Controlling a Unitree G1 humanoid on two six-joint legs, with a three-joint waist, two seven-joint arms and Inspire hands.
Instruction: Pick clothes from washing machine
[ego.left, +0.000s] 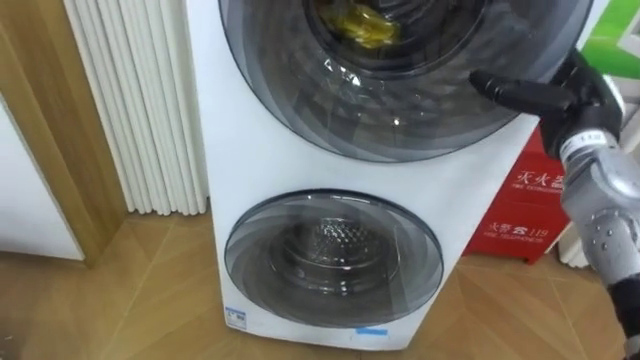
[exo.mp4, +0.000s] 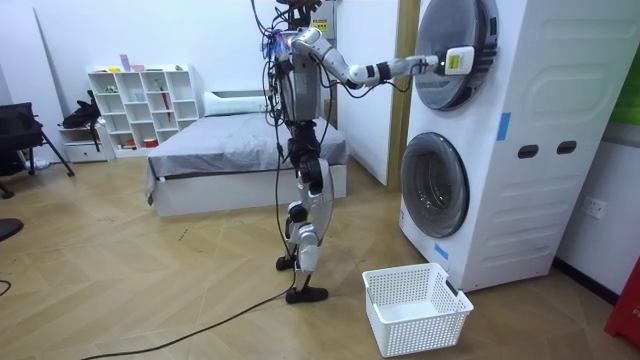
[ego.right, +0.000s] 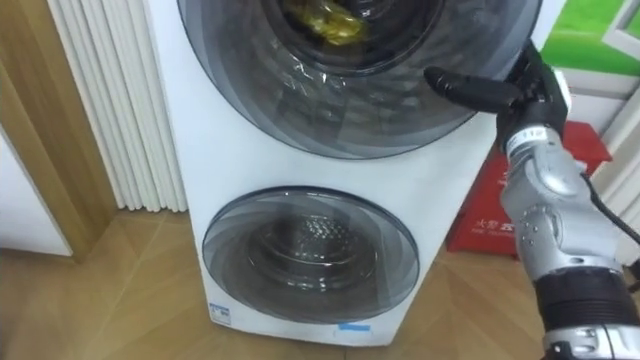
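**Right hand (ego.left: 575, 95) on the upper door (ego.left: 400, 100)**

The room view gives me the stacked washing machine (exo.mp4: 540, 200), with the robot standing before it and a white basket (exo.mp4: 420, 320) on the floor between them. The head cameras add my hand's fingers, straight against the glass, and yellow clothes (ego.left: 365, 25) in the upper drum.

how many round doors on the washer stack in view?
2. Upper door, yellow cloth behind its glass, right hand against its right edge; lower door directly beneath it. None looks hidden.
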